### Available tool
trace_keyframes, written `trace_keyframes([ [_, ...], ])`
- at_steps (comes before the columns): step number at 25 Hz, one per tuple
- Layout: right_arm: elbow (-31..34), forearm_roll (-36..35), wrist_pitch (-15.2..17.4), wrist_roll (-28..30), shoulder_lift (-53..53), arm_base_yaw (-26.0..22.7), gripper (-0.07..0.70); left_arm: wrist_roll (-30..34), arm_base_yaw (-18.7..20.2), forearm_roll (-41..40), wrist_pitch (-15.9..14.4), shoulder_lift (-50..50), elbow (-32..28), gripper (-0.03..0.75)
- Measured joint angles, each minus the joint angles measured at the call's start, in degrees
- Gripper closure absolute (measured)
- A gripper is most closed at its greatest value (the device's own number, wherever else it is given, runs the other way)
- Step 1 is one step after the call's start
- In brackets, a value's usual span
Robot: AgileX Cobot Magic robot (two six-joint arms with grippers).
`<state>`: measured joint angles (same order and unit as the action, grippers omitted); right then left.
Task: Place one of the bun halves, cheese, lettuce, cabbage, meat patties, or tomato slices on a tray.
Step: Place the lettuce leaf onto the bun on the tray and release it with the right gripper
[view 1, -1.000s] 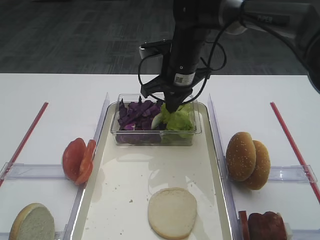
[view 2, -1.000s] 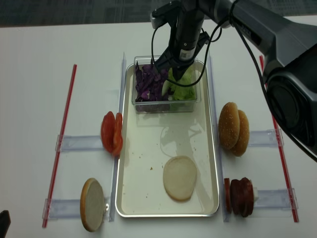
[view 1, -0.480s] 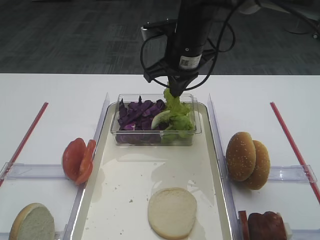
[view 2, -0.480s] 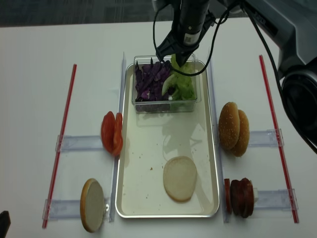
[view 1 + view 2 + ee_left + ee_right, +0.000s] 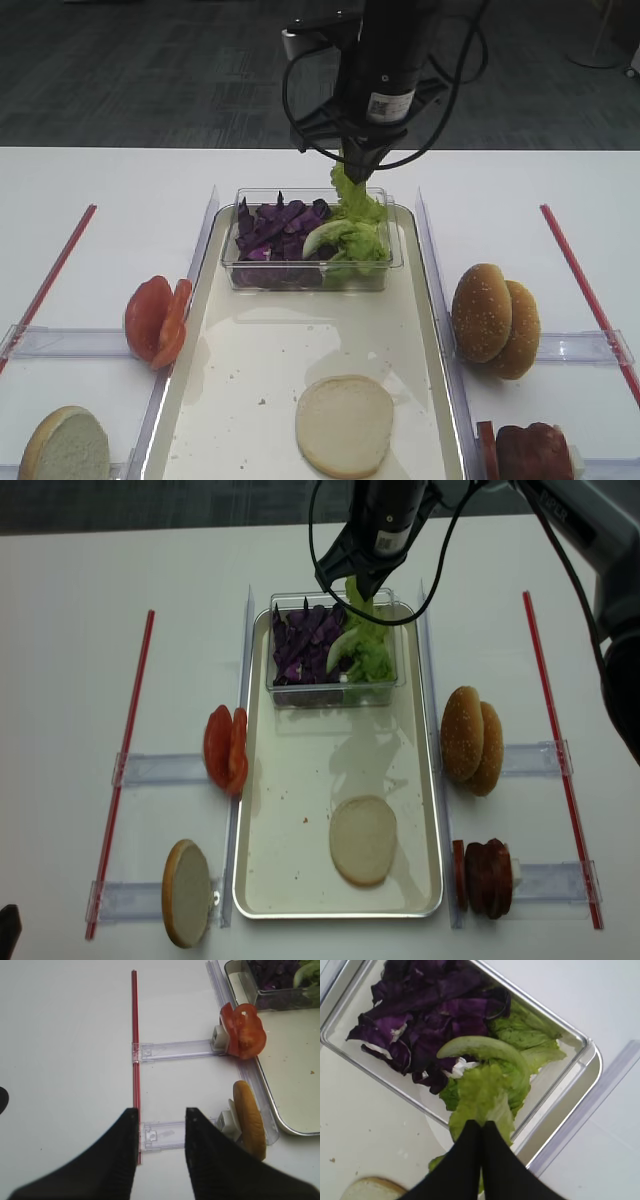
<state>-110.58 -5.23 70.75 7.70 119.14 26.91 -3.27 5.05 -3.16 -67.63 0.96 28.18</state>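
Jaws, right: I see the right gripper (image 5: 481,1127) pinched tight on the top of a lettuce (image 5: 352,197) leaf, above the clear tub (image 5: 240,272); its black fingers (image 5: 465,1160) meet with green showing either side.
Jaws, left: I see the left gripper (image 5: 161,1112) parted with nothing between, over bare white surface (image 5: 65,1060) beside a red strip (image 5: 135,1050).
Lettuce: the held leaf hangs down, its lower end among the other green leaves in the tub's right half.
Cabbage (image 5: 275,228): purple pieces fill the tub's left half, touching the green leaves.
Tray (image 5: 250,400): lies lengthwise in the middle of the surface; the tub sits at its far end.
Bun halves: one pale cut face (image 5: 344,425) lies flat near the tray's near end; two seeded halves (image 5: 495,320) stand on edge off the tray's right edge; another (image 5: 65,445) stands at the near left corner of the surface.
Tomato slices (image 5: 157,320): upright in a holder just off the tray's left edge.
Meat patties (image 5: 528,452): on edge near the tray's near right corner.
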Motion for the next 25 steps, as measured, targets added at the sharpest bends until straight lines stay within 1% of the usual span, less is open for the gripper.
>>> trace_keyframes([
  [2,1.29,0.00,0.00,0.00,-0.63,0.15,0.601,0.00,0.00,0.00,0.00,0.00,0.00,0.492],
  [5,6.82,0.31,0.00,0.00,-4.31,0.56,0.601,0.00,0.00,0.00,0.00,0.00,0.00,0.492],
  [12,15.31,0.42,0.00,0.46,-10.72,1.72,0.601,0.00,0.00,0.00,0.00,0.00,0.00,0.492],
  [16,19.73,-0.65,0.00,0.68,-13.75,2.69,0.601,0.00,0.00,0.00,0.00,0.00,0.00,0.492],
  [17,22.50,-1.04,-0.11,0.79,-15.11,3.31,0.601,0.00,0.00,0.00,0.00,0.00,0.00,0.492],
  [18,23.66,-1.15,-0.25,0.88,-15.58,3.73,0.601,0.00,0.00,0.00,0.00,0.00,0.00,0.492],
  [19,24.80,-1.42,-0.55,1.03,-16.12,4.01,0.601,0.00,0.00,0.00,0.00,0.00,0.00,0.492],
  [21,27.74,-2.22,-2.22,1.68,-17.23,4.88,0.601,0.00,0.00,0.00,0.00,0.00,0.00,0.492],
  [22,30.84,-3.41,-4.11,2.40,-18.39,5.75,0.601,0.00,0.00,0.00,0.00,0.00,0.00,0.492],
  [23,32.39,-3.81,-5.28,2.71,-18.80,6.03,0.601,0.00,0.00,0.00,0.00,0.00,0.00,0.492],
  [25,34.91,-4.30,-6.74,3.13,-19.69,7.01,0.601,0.00,0.00,0.00,0.00,0.00,0.00,0.492],
])
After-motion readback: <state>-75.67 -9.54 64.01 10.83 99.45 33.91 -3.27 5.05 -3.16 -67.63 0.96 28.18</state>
